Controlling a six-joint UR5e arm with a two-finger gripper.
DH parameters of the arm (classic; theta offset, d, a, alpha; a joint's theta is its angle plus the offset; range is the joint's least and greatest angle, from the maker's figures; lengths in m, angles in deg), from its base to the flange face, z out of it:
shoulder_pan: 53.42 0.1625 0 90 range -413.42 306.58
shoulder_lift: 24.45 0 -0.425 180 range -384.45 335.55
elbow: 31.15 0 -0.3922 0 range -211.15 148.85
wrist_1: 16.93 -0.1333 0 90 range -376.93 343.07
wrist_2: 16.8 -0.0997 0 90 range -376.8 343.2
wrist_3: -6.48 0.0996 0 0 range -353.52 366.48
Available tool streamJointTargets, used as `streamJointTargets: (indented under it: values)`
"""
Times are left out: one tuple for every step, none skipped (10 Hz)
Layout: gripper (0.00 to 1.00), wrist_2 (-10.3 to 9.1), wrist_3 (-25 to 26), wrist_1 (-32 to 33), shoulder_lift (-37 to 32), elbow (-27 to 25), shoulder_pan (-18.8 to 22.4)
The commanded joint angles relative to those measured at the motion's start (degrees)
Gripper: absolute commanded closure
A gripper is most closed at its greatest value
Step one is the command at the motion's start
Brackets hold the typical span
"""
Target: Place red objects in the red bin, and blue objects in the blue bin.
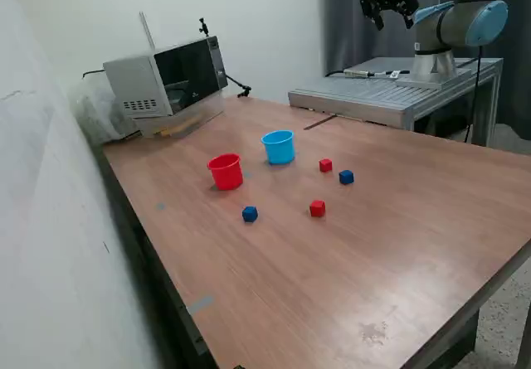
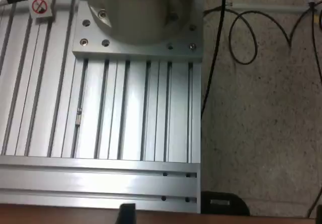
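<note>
My jaws hang apart and empty at the top right of the exterior frame, high above the slotted aluminium base plate [image 2: 126, 108], well clear of the wooden bench [image 1: 398, 245]. Mid-frame sit the red cup [image 1: 226, 172] and blue cup [image 1: 279, 147], near each other. Two red cubes [image 1: 325, 165] [image 1: 317, 208] and two blue cubes [image 1: 346, 177] [image 1: 250, 213] lie scattered beside them, apart, with bare wood toward every bench edge.

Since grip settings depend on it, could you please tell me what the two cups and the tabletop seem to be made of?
The red cup and the light blue cup look like smooth moulded plastic: uniform colour, thin rims. The tabletop looks like wood or wood-grain laminate, going by its brown streaked grain and faint sheen; which one is unclear.
</note>
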Motion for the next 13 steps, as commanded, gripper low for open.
streamJointTargets:
  values:
    - [0.0, -0.17, -0.4, -0.1, -0.1, -0.1, 0.1]
    - [0.0, -0.09, -0.4, -0.1, 0.0, -0.2, 0.1]
    - [0.0, -0.09, -0.4, -0.1, -0.1, -0.2, 0.1]
    - [0.0, -0.17, -0.4, -0.1, -0.1, -0.2, 0.1]
    - [0.0, -0.18, -0.4, -0.1, -0.1, -0.2, 0.1]
    - [0.0, -0.18, -0.4, -0.1, -0.1, -0.2, 0.1]
    - [0.0, -0.26, -0.4, 0.3, 0.0, -0.3, 0.2]
    - [0.0, 0.17, -0.4, 0.7, 0.0, 0.3, 0.4]
    - [0.0, 0.26, -0.4, 1.1, 0.3, 0.3, 0.5]
    - [0.0, -0.08, 0.0, 2.6, 0.3, 0.4, 0.5]
    - [0.0, -0.35, 0.0, 6.7, 0.4, 0.4, 0.7]
    - [0.0, -0.44, 0.2, 13.6, 0.6, 0.4, 1.8]
    - [0.0, -1.05, 0.2, 15.5, 1.0, 1.1, 1.7]
